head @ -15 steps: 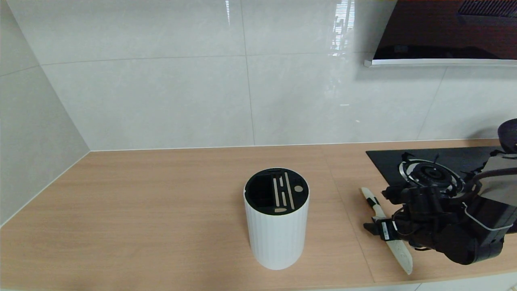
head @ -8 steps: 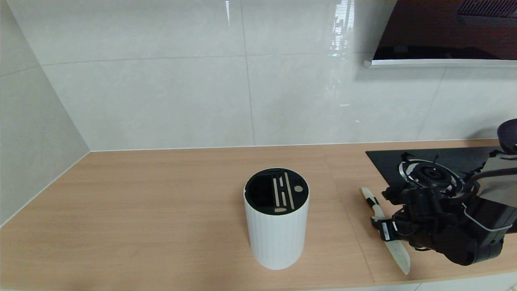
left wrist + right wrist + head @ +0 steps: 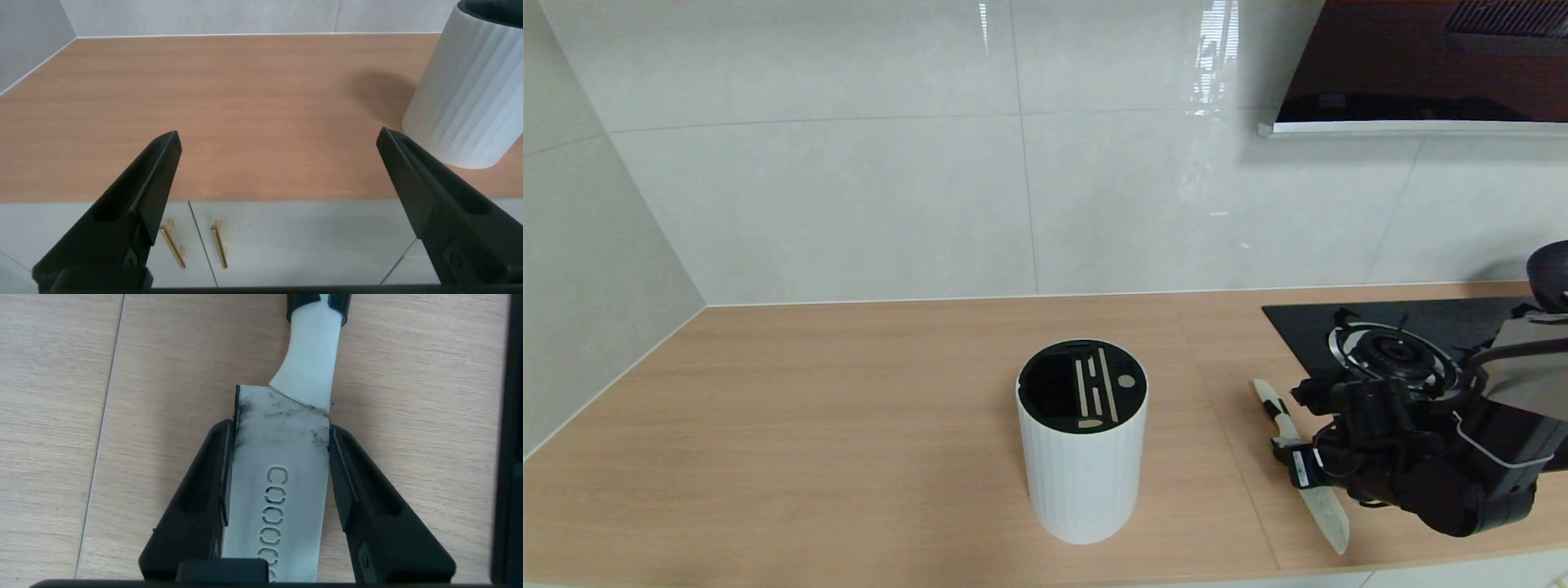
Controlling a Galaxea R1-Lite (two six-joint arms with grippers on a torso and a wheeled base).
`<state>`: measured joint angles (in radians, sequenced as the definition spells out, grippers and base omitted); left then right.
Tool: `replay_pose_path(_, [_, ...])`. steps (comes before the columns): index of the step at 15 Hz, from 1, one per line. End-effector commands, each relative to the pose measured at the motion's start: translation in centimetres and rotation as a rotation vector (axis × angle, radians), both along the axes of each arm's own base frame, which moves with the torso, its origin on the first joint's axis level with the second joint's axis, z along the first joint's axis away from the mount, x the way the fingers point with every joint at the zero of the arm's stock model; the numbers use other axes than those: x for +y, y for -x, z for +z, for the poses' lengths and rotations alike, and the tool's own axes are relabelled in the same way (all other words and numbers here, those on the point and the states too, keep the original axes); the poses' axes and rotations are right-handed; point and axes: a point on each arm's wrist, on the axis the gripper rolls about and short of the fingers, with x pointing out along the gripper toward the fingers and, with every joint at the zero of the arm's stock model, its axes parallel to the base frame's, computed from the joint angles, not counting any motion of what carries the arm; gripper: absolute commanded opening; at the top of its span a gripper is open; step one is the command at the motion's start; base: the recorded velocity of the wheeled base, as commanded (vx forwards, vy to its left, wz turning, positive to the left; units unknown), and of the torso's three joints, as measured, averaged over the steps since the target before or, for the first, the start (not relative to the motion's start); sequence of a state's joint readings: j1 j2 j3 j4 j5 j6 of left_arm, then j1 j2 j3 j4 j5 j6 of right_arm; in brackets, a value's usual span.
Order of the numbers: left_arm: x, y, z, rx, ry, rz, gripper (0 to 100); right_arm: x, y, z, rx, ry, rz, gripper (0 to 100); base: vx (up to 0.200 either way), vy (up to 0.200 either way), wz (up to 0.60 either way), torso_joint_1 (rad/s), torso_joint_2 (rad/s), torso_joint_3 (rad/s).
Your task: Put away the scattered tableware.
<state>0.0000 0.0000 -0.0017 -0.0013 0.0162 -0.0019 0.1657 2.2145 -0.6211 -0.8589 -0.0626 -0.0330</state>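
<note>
The right claw (image 3: 278,469) is clamped on the knife (image 3: 1323,510) by its blade, low at the desk (image 3: 849,425), right of the white holder (image 3: 1082,457). Hold tight, lift slowly, then tip the blade down into a thin slot (image 3: 1106,385).

A row of embossed rounded characters (image 3: 282,539) runs along the knife (image 3: 309,359) blade, cut off at the frame edge. A small white label (image 3: 1300,468) sits on the right gripper (image 3: 279,445); too small to read.
</note>
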Motion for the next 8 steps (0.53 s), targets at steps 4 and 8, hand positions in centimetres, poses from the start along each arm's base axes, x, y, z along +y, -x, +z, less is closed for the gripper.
replay_pose_path(4, [0.0,0.0,0.0,0.001,0.001,0.001,100,-0.2,0.8,5.0,-0.164,-0.028,-0.018,0,0.0,0.0,0.0,0.0,0.0,0.0])
replay_pose_path(8, [-0.1,1.0,3.7,-0.075,0.002,-0.064,100,-0.5,2.6,13.0,-0.369,-0.065,-0.015,0,0.0,0.0,0.0,0.0,0.0,0.0])
